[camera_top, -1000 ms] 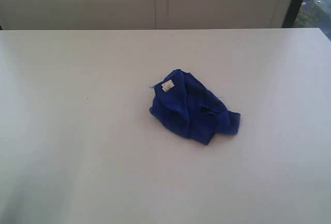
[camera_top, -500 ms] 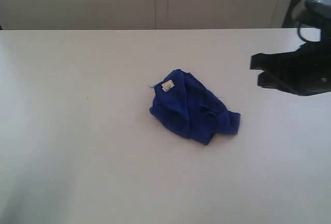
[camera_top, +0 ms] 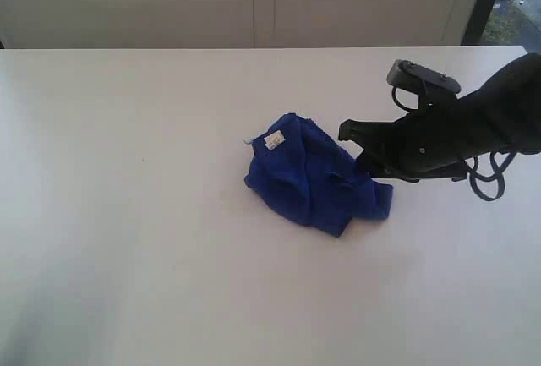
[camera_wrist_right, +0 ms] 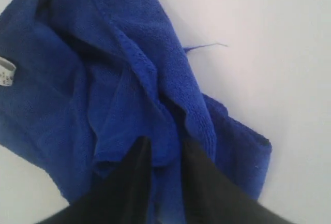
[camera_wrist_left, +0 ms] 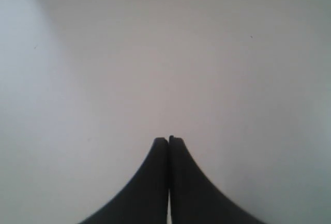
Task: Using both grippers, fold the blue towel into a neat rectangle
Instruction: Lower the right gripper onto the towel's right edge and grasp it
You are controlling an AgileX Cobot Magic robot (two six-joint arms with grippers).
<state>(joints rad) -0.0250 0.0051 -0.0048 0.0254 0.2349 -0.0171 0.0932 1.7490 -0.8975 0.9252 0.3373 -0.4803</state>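
1. The blue towel point(camera_top: 314, 182) lies crumpled in a bunch on the tabletop point(camera_top: 127, 256), not spread out at all. I judge the fold hasn't begun.
2. The bunch's long axis runs from the corner with the white tag point(camera_top: 273, 139) to the opposite end. The right gripper point(camera_top: 353, 148) is at that opposite end, low over the cloth.
3. The right jaws stand a little apart, pointing along the towel toward the tag corner. A raised ridge of cloth sits between them, and I don't see them clamped on it.
4. The left gripper point(camera_wrist_left: 168, 140) has its jaws pressed together. It sees only bare tabletop and no towel, so the right arm is clearly nearer.
5. Only the right wrist view shows the ridge between the jaws, plus the loose thread point(camera_wrist_right: 207, 46) off the towel's edge.
6. Only the exterior view shows the bunch's whole outline and the right arm's approach. The left arm isn't in it.
7. My call: next is closing on that ridge or an edge to pull the towel open.
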